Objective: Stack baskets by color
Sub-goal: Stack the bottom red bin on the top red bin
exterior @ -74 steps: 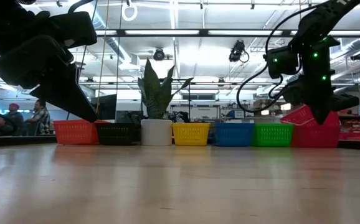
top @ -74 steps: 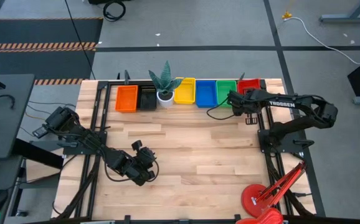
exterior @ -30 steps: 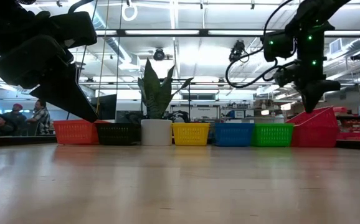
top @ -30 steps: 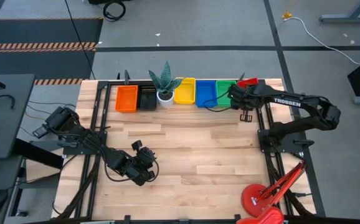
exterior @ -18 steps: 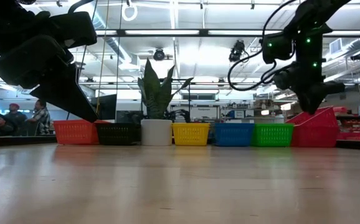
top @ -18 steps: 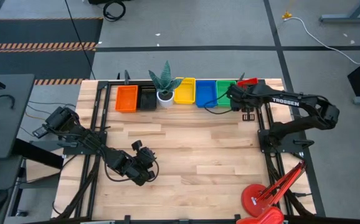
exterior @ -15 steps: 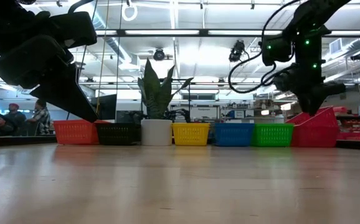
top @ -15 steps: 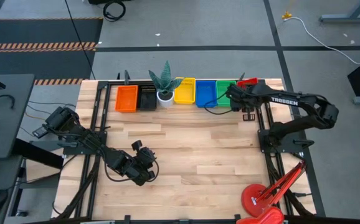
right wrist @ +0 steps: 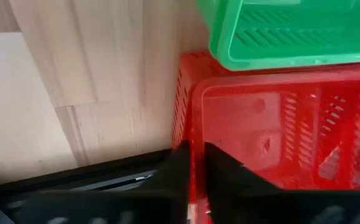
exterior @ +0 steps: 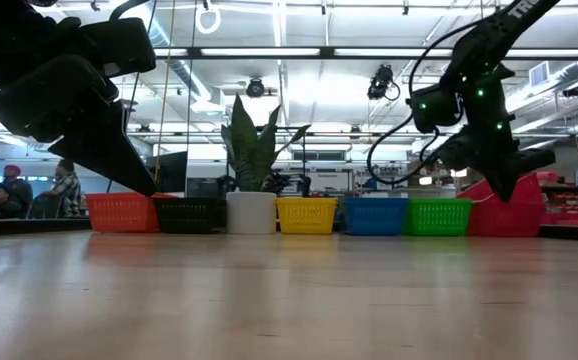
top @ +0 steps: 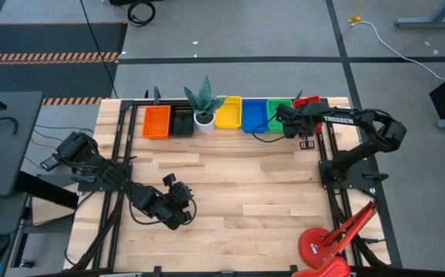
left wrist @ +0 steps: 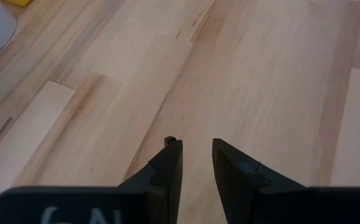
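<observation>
My left end effector [top: 182, 197] rests low over the bare worktop [top: 238, 192], fingers slightly parted and empty. Along the far edge the baskets run orange [top: 156, 121], black [top: 182, 121], then a potted plant [top: 205, 104], yellow [top: 228, 113], blue [top: 255, 115], green [top: 278, 112], red [right wrist: 273, 130]. My right end effector [right wrist: 195, 165] pinches the red basket's wall, tilting it.
</observation>
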`<action>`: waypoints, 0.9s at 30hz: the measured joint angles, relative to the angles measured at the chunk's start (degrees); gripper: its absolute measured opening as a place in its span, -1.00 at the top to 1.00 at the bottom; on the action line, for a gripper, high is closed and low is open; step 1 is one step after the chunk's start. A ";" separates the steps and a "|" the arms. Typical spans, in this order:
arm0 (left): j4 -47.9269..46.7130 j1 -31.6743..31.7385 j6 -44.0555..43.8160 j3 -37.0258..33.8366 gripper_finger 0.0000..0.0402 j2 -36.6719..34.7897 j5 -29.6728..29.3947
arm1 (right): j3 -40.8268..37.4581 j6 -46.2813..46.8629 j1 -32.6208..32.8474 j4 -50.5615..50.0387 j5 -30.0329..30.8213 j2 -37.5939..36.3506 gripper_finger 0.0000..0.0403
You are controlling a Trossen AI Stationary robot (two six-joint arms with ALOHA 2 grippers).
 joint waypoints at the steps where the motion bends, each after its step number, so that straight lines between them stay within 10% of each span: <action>1: -0.01 0.00 0.00 0.00 0.53 -0.02 -0.01 | 0.00 -0.02 -0.15 0.02 0.02 0.00 0.89; 27: 0.05 0.00 0.00 0.00 0.53 0.00 -0.01 | 0.00 2.18 1.55 0.83 -5.45 -7.67 0.76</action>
